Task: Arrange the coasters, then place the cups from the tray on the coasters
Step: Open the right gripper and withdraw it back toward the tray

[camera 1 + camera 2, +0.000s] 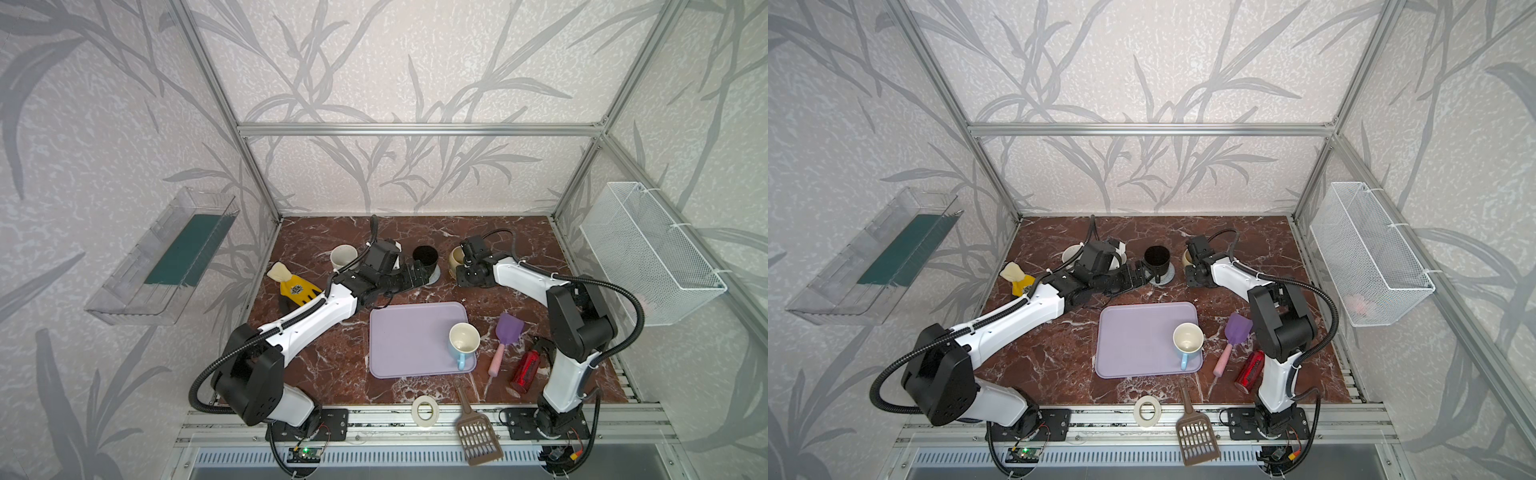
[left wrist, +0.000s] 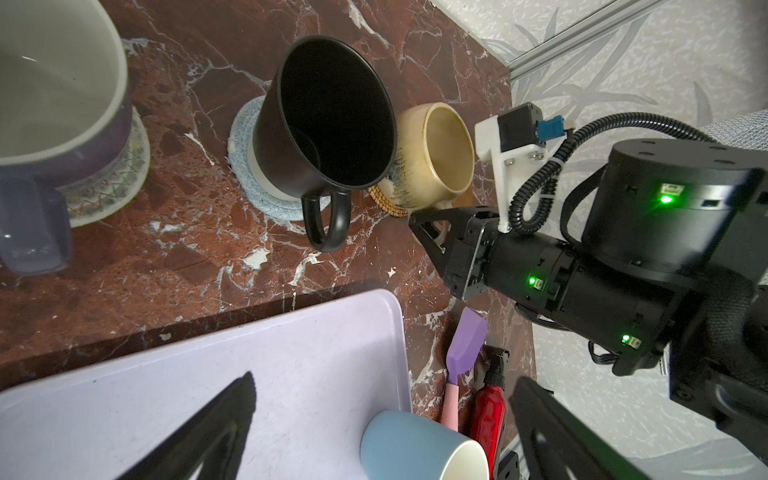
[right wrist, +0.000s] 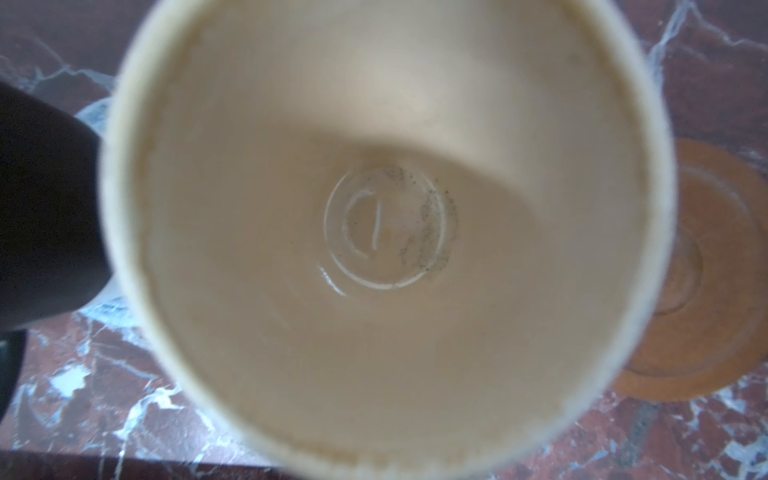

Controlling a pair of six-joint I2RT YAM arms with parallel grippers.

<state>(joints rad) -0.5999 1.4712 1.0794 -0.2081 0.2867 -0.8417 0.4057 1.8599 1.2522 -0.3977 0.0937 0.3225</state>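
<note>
one tray [image 1: 399,345]: pale lavender, flat on the marble table [image 1: 324,365], centre front; holds only the light blue cup [image 1: 464,338].
left gripper [image 1: 417,275]: fingers wide apart, empty, near the black cup [image 1: 424,257], not touching it.
right gripper [image 2: 430,232]: fingers nearly together, closing at the handle of the cream-yellow cup [image 2: 440,145].
black cup: upright on the grey-blue woven coaster [image 2: 274,208].
lavender cup [image 2: 62,166]: on the white-beige woven coaster [image 2: 124,174]; hidden under the left arm in both top views.
cream-yellow cup: upright over the tan rattan coaster [image 2: 386,201]; contact unclear.
white speckled cup [image 1: 343,257]: far left; what is under it cannot be seen.
light blue cup: upright, tray's right front corner.
wooden coaster [image 3: 706,270]: bare, just beside the cream-yellow cup.
</note>
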